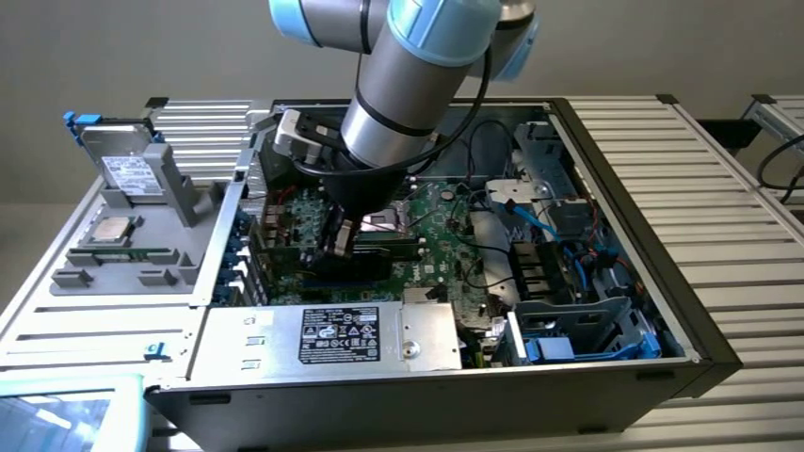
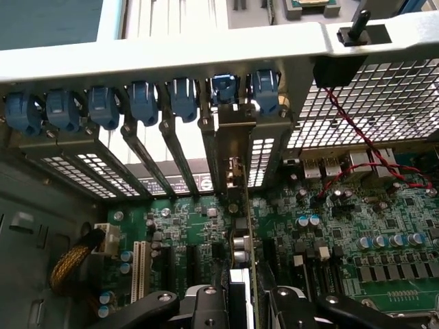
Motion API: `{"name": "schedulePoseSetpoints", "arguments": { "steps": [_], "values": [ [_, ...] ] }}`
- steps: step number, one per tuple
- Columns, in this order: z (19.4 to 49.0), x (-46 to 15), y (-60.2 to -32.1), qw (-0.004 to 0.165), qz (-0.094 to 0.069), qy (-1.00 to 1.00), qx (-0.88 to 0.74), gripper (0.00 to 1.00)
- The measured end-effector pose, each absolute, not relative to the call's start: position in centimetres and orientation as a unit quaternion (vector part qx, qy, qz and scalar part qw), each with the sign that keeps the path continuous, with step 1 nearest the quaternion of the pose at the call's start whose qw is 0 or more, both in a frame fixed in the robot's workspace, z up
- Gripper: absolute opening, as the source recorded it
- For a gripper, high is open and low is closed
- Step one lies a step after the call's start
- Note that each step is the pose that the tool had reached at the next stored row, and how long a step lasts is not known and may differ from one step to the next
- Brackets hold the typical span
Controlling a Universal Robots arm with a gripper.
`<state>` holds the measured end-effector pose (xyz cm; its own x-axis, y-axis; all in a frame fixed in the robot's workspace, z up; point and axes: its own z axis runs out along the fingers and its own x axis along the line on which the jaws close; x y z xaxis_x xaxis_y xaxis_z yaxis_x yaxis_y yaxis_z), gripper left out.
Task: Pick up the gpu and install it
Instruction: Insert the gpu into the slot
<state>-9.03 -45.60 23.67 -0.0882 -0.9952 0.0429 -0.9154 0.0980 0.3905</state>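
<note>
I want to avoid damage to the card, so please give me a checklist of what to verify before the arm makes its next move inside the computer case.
1. Grip: the end effector is closed on the gpu: ok.
2. The gpu stands upright, edge-on above the motherboard: ok.
3. Its metal bracket sits at the rear slot opening: ok.
4. Connector edge seated in its slot: cannot tell, hidden.
5. The red cable runs apart from the card: ok.
6. The blue clip above the bracket latched: cannot tell.

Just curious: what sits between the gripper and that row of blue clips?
In the wrist view, the gpu stands edge-on between the gripper and the blue clips, its metal bracket reaching them.
</note>
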Motion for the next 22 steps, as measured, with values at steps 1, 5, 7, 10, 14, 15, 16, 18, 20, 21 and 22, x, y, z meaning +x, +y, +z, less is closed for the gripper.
{"name": "schedulePoseSetpoints", "arguments": {
  "steps": [1, 5, 7, 10, 14, 15, 16, 18, 20, 21, 22],
  "values": [
    [23.67, -9.03, -45.60, 0.150, -0.133, -0.726, 0.658, 0.28],
    [23.31, -9.04, -45.61, 0.151, -0.133, -0.725, 0.658, 0.28],
    [23.20, -9.03, -45.59, 0.151, -0.132, -0.725, 0.658, 0.28],
    [23.19, -9.03, -45.58, 0.151, -0.133, -0.726, 0.658, 0.28],
    [23.26, -9.03, -45.58, 0.150, -0.133, -0.725, 0.658, 0.28],
    [23.25, -9.04, -45.59, 0.150, -0.133, -0.725, 0.658, 0.28],
    [23.22, -9.04, -45.60, 0.150, -0.133, -0.725, 0.658, 0.28],
    [23.24, -9.03, -45.59, 0.150, -0.133, -0.725, 0.658, 0.28],
    [23.24, -9.03, -45.59, 0.150, -0.133, -0.725, 0.658, 0.28],
    [23.24, -9.03, -45.59, 0.150, -0.133, -0.725, 0.658, 0.28],
    [23.24, -9.03, -45.59, 0.150, -0.133, -0.725, 0.658, 0.28]
  ]
}}
